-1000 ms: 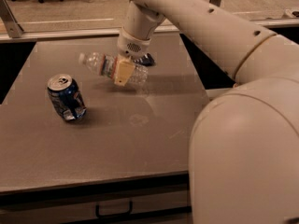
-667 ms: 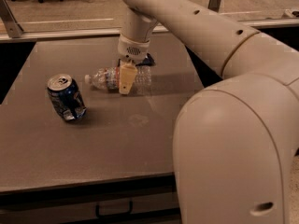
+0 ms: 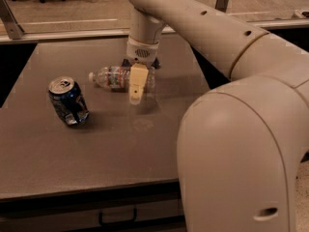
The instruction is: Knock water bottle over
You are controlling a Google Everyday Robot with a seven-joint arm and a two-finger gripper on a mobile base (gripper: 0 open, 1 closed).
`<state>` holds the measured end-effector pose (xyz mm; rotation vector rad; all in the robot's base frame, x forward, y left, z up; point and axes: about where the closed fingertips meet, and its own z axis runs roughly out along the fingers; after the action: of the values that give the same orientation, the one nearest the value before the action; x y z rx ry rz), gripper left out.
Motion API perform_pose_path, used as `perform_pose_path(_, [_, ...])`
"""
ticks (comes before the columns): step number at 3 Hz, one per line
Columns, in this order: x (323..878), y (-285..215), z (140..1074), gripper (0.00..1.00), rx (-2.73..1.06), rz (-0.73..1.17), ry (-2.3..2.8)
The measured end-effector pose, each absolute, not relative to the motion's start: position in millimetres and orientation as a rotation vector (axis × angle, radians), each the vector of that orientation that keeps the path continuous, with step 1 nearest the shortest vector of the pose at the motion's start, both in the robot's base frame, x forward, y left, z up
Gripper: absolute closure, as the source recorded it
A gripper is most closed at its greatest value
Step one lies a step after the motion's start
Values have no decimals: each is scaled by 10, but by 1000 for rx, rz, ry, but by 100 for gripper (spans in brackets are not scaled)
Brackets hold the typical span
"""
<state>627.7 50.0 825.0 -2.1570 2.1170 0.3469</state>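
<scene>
The water bottle (image 3: 116, 78), clear ribbed plastic with a white cap and a white-and-red label band, lies on its side on the brown table (image 3: 96, 149), cap pointing left. My gripper (image 3: 136, 87) hangs from the cream arm directly over the bottle's right end, its tan finger in front of the bottle body and touching or nearly touching it.
A dented blue soda can (image 3: 68, 101) stands tilted at the left of the table, apart from the bottle. The big cream arm (image 3: 241, 129) fills the right side. A glass partition and office chairs lie behind the table's far edge.
The bottle has settled flat on its side and shifted a little toward the front. The gripper has moved down and slightly forward with it.
</scene>
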Motion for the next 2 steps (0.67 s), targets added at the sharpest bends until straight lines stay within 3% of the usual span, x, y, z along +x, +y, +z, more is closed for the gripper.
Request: perform_pose_path(2, [6366, 2, 8685, 0, -1978, 249, 2189])
